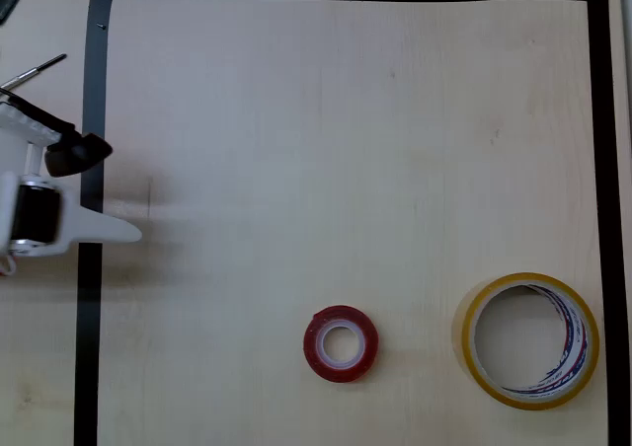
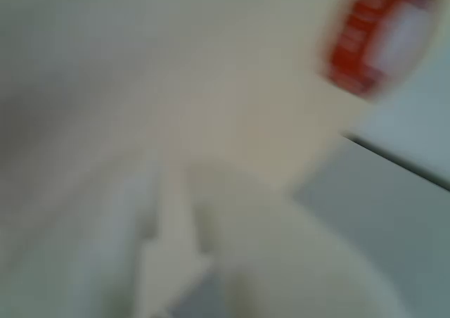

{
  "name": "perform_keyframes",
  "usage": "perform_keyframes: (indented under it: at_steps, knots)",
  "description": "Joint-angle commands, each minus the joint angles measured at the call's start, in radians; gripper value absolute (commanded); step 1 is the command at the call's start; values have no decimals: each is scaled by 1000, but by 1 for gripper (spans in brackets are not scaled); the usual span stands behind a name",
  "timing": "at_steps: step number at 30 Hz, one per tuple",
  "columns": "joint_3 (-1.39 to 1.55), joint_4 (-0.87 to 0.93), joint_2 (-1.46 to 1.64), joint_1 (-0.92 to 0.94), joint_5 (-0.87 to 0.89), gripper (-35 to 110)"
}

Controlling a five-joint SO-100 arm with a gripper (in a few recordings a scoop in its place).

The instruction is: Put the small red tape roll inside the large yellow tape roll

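Observation:
In the overhead view the small red tape roll [image 1: 341,343] lies flat on the table at the lower middle, its white core showing. To its right, a clear gap away, the large yellow tape roll [image 1: 530,339] lies flat near the lower right corner with its wide hole facing up and nothing in it. My gripper [image 1: 123,191] is at the far left edge, well away from both rolls. It is open, with the black finger [image 1: 84,153] above the white finger [image 1: 114,231] and nothing between them. The wrist view is heavily blurred, with a red and white smear [image 2: 383,36] at the top right.
A black tape border [image 1: 89,298] frames the light wooden table [image 1: 346,150] on the left, top and right. A thin metal tool [image 1: 35,71] lies outside the border at the upper left. The wide area between the gripper and the rolls is bare wood.

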Motion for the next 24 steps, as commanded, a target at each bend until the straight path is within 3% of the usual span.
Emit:
perform_keyframes:
  at_steps: [1, 12, 24]
  knots:
    - [-232, -6, -57, 21, -21, 0]
    - [-741, -178, -762, 55, -2, 0]
    - [-1054, -319, -1374, 112, 51, 0]
